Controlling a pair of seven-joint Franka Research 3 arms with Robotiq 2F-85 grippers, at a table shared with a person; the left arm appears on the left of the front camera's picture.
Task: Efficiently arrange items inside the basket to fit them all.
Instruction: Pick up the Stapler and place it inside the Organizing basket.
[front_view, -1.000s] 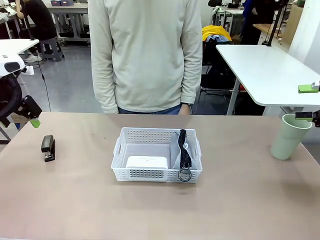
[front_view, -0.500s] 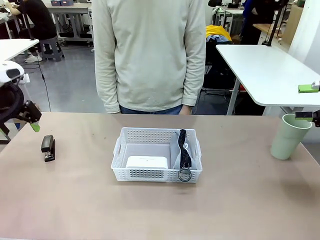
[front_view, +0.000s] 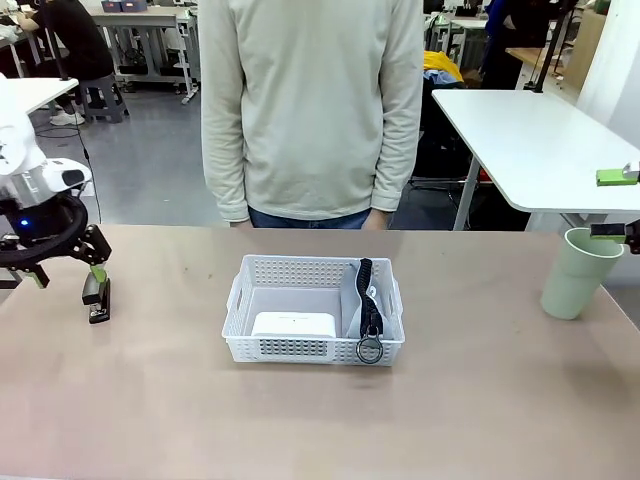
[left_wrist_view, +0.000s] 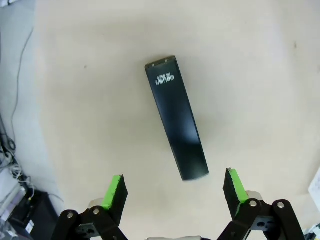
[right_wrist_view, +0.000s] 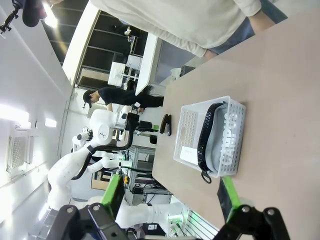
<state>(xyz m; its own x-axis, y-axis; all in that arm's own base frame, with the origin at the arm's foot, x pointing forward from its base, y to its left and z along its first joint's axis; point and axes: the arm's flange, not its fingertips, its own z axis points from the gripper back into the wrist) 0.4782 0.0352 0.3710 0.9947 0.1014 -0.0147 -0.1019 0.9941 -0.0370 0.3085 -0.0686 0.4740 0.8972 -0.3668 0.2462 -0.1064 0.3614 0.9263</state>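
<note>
On the tabletop, the white basket held the grey pouch on edge beside the white box, likely to spare room. The pale green cup stood far right by the open right hand; the left hand hovered wide open over the black stapler.

The tan table carries a stapler at left, a basket mid-table, and a cup at right.

Person stands behind brown table; perhaps yellow cloth beyond.
</note>
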